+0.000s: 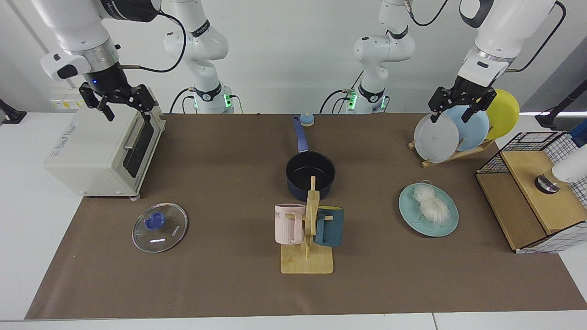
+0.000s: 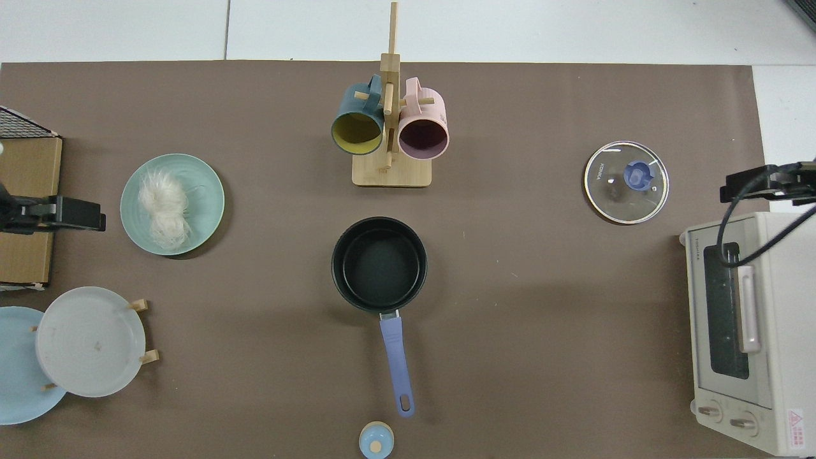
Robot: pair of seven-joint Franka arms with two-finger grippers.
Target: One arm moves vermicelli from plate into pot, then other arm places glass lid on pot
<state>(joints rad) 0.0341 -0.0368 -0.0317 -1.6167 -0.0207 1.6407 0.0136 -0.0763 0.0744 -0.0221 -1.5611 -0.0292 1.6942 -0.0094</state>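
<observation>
On the light-teal plate [image 1: 428, 210] your vermicelli [image 1: 431, 204] sits as a loose white bundle, a little off the plate's centre and wholly inside its rim. Well apart from it, near the middle of the brown mat [image 1: 220, 284], you have the pot [image 1: 310, 175] standing upright with nothing in its black inside (its blue handle points toward the arm bases). Just in front of the pot, as the facing camera sees it, a wooden mug stand [image 1: 308, 238] carries a pink mug [image 1: 289, 223] and a dark-teal mug [image 1: 329, 226]. Your glass lid [image 1: 159, 227] lies flat on the mat far over on the other side, blue knob up, just in front of the toaster oven [image 1: 98, 149].

Your left gripper [image 1: 461, 106] hangs high in front of the plates in the wooden rack [image 1: 451, 153], fingers spread and holding nothing, well above the vermicelli. Your right gripper [image 1: 120, 101] hovers in front of the toaster oven, fingers also apart and empty, high above the lid.
</observation>
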